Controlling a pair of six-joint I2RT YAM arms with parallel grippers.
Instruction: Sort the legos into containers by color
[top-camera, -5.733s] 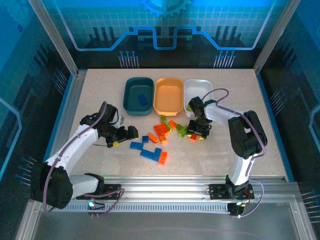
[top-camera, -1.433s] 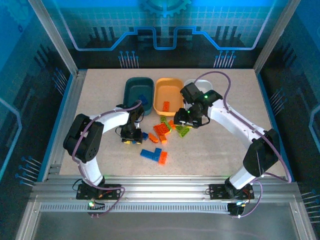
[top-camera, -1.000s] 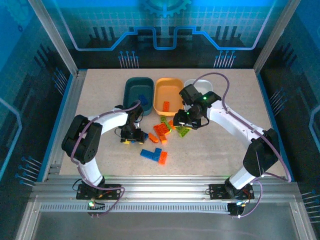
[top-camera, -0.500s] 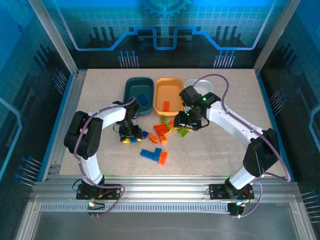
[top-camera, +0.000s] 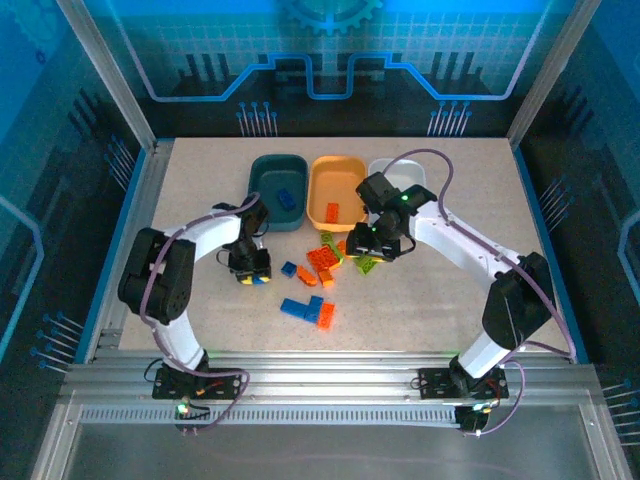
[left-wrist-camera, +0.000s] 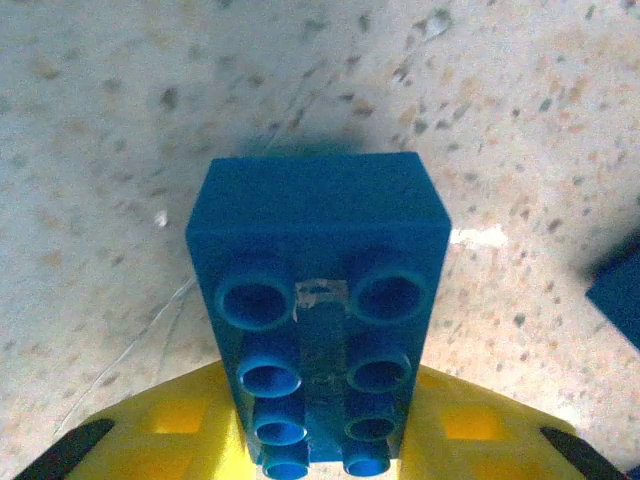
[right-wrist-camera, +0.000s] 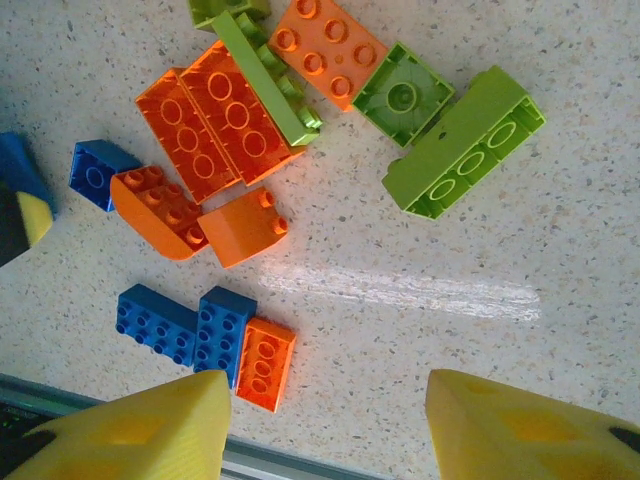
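Speckled beige table (top-camera: 480, 230) under blue-lit enclosure walls carries three tubs side by side toward its 12 o'clock edge: a dark teal tub (top-camera: 254, 190), an orange tub (top-camera: 347, 185) and a white tub (top-camera: 412, 178), the last partly covered by the right arm. One blue piece (top-camera: 286, 198) lies in the teal tub and one orange piece (top-camera: 331, 211) in the orange tub. At 6 o'clock of the tubs, mid-table, sits the loose pile (top-camera: 325, 258) of orange and lime legos. The left claw (top-camera: 250, 274) is at 9 o'clock of that pile and closed on a blue brick (left-wrist-camera: 320, 240). Its wrist view shows the brick clamped between the yellow fingers (left-wrist-camera: 175, 420), studs toward the camera; whether the brick touches the table I cannot tell. A small blue block (top-camera: 289, 268) lies near the left claw, at its 3 o'clock. The right claw (right-wrist-camera: 325, 395) hangs over the pile's 3 o'clock side, its jaws apart with nothing between them. Its wrist view looks down on a long lime brick (right-wrist-camera: 465, 140) just beside a square lime brick (right-wrist-camera: 405, 95), and on a wide orange plate (right-wrist-camera: 215, 125) with a thin lime brick (right-wrist-camera: 265, 80) lying across its edge. At 6 o'clock of the pile, two blue bricks (right-wrist-camera: 185, 325) and a short orange brick (right-wrist-camera: 262, 362) lie touching in a row.
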